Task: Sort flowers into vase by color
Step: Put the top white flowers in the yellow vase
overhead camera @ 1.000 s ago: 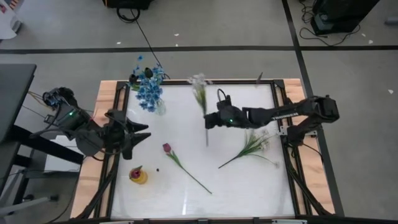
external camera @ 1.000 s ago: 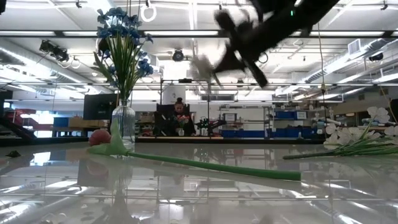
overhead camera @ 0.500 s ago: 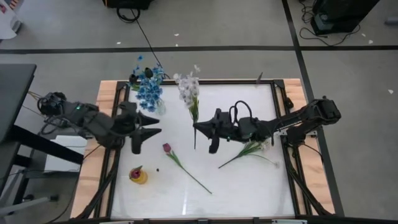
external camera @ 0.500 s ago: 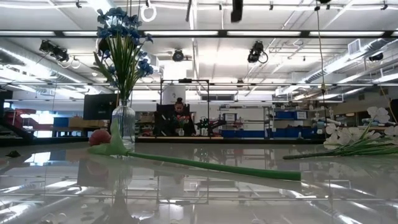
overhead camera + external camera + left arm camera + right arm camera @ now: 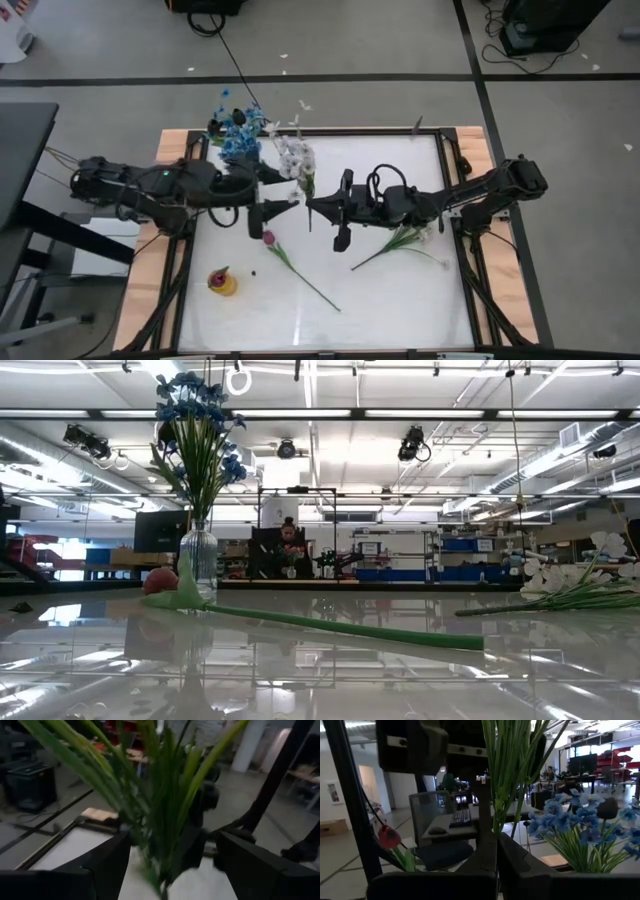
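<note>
Above table centre, right claw (image 5: 312,208) clamped on white spray (image 5: 296,160), left claw (image 5: 283,188) agape just short of it; low view armless.

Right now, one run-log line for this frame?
right gripper: shut on white flower | left gripper: open, just short of its stem | blue flowers: in vase

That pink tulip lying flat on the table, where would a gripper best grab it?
Probably mid-stem on the pink tulip, coming straight down from above. It lies flat, its thin stem running diagonally with bare table either side; the fingers should straddle the stem crosswise, away from the soft bud.
</note>
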You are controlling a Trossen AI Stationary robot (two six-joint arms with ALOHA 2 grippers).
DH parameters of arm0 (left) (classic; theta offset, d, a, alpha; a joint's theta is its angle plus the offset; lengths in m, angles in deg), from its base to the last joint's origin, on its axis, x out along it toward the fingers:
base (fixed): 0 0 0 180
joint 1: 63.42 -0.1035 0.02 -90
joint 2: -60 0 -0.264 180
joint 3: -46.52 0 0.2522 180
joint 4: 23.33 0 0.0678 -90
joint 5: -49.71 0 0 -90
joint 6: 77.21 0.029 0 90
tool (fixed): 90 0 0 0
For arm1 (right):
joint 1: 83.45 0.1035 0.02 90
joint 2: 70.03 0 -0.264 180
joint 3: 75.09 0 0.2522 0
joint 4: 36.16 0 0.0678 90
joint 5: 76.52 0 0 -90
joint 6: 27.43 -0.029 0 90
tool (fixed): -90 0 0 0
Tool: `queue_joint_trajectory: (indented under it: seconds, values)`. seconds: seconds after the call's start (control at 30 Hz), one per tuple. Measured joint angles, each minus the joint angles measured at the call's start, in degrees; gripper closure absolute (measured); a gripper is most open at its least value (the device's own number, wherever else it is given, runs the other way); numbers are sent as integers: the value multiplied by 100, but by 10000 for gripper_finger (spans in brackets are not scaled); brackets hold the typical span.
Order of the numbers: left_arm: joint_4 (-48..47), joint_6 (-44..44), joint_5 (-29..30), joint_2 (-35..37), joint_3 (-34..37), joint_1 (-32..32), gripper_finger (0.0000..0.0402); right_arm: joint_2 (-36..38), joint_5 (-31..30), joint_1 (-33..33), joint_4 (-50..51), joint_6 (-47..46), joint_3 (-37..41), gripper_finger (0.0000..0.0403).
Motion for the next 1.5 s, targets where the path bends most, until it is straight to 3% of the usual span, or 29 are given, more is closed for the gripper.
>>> queue_joint_trajectory:
  seconds: [0.13, 0.47, 0.73, 0.87, 1.0, 1.17, 1.37, 1.5]
  values:
    - [316, -7, -367, -200, 5, -186, 113, 0, -26, 13, 159, 86, 1, 394]
    - [786, -344, -410, -599, 3, -351, 181, 2, -24, 11, 125, 259, 2, 394]
    - [713, -171, -309, -630, 3, -382, 315, 2, -68, -46, 152, 206, 2, 390]
    - [500, 100, -215, -481, 3, -382, 385, 3, -407, -48, 202, 194, 0, 361]
    - [-30, 170, -27, -163, 0, -334, 387, 4, -815, -44, 374, 53, 2, 318]
    - [-1404, 523, -37, 317, 0, -59, 388, 7, -1140, -48, 836, -497, 2, 284]
    - [-2095, 708, -15, 1118, 102, 584, 389, 7, -1156, -48, 1416, -934, 2, 278]
    - [-2099, 511, 393, 1798, 610, 1144, 389, 7, -1158, -48, 1485, -1160, 2, 279]
